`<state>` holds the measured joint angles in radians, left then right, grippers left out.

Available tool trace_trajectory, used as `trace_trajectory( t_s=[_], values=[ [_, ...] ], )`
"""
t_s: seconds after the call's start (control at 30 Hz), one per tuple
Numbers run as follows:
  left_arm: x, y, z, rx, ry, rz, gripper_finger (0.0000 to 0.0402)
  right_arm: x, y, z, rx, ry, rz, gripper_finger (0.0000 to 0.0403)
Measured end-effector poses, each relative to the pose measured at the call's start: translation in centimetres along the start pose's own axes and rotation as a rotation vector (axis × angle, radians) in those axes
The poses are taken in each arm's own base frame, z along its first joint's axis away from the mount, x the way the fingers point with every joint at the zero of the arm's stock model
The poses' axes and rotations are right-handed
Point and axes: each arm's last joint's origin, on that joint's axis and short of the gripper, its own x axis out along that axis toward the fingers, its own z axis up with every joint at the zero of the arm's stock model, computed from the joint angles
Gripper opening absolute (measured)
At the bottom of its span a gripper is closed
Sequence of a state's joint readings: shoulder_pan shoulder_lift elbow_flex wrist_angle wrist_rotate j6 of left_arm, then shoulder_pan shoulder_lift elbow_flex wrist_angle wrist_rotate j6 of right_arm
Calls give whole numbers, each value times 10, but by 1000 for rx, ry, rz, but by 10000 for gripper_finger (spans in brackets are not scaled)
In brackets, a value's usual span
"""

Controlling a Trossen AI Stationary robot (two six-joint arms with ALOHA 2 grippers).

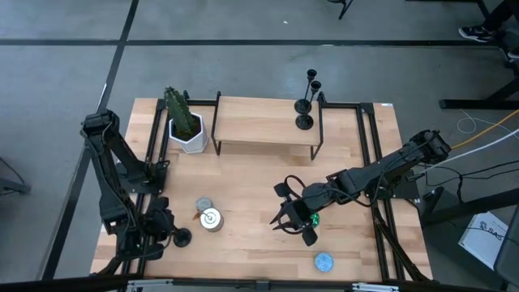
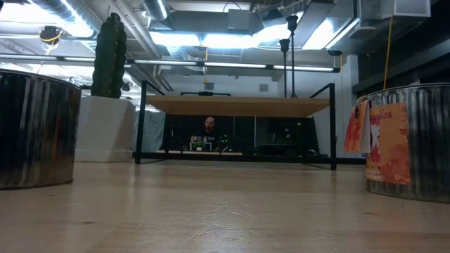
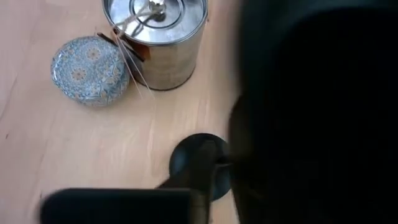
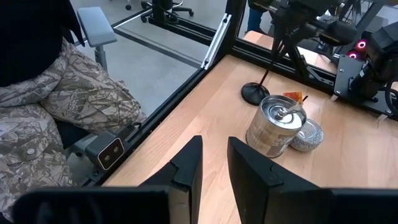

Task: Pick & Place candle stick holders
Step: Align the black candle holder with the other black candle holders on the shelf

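High view: left gripper (image 1: 166, 229) grasping upright candle stick holder (image 1: 182, 237); right gripper (image 1: 293, 217) released.

Two holders (image 1: 306, 101) on shelf (image 1: 259, 120)

A potted cactus (image 1: 183, 122) in a white pot is seen at the left end of a raised wooden shelf (image 1: 263, 122) on black legs, which is set along the far side of the wooden table (image 1: 243, 186). A silver tin (image 1: 211, 219) with a ring-pull lid is stood near the table's front left, with a flat patterned lid (image 1: 203, 204) just beside it, and a small blue disc (image 1: 323, 261) is laid near the front edge. Camouflage-patterned trousers are seen beyond the table edge.
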<state>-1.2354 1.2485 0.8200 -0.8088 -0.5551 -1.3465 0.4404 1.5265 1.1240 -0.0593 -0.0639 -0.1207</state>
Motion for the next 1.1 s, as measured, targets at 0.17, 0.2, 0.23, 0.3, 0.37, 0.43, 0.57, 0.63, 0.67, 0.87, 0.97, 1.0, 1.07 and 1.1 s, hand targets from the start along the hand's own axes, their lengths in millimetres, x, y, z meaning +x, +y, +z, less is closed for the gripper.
trace_trajectory(
  t_s=[0.17, 0.2, 0.23, 0.3, 0.37, 0.43, 0.57, 0.63, 0.67, 0.87, 0.97, 1.0, 1.07, 1.1],
  values=[
    [-7, 3, 5, -16, -26, -26, 14, 0, 0, 0, 0, -5, -1, 77],
    [-10, 4, 6, -14, -35, -35, 14, 0, 0, 1, 0, -8, -2, 77],
    [-14, 5, 9, -11, -41, -46, 13, 0, 0, 1, 0, -14, -3, 77],
    [-23, 5, 15, 0, -69, -74, 11, 0, -1, 2, -1, -25, -5, 77],
    [-33, 6, 22, 17, -123, -93, 11, 0, -1, 2, -1, -26, -7, 77],
    [-43, 8, 30, 48, -188, -107, 11, 0, -1, 2, -1, -26, -8, 77],
    [-62, 12, 45, 93, -312, -117, 11, 0, -1, 2, -1, -25, -8, 77],
    [-68, 16, 52, 88, -346, -120, 11, 0, -1, 2, -1, -26, -8, 77],
    [-71, 19, 56, 84, -358, -121, 11, 0, -1, 2, -1, -26, -8, 77],
    [-76, 34, 80, 81, -415, -62, 11, 0, -1, 3, -1, -27, -8, 77],
    [-72, 39, 93, 92, -445, -11, 12, 0, -1, 4, -2, -37, -14, 77],
    [-70, 41, 97, 97, -453, 4, 12, 0, -1, 4, -2, -43, -23, 77],
    [-67, 43, 107, 103, -471, 26, 14, 0, -2, 5, -2, -48, -50, 77],
    [-65, 44, 111, 109, -479, 35, 14, 0, -3, 5, -2, -52, -66, 77]
  ],
)
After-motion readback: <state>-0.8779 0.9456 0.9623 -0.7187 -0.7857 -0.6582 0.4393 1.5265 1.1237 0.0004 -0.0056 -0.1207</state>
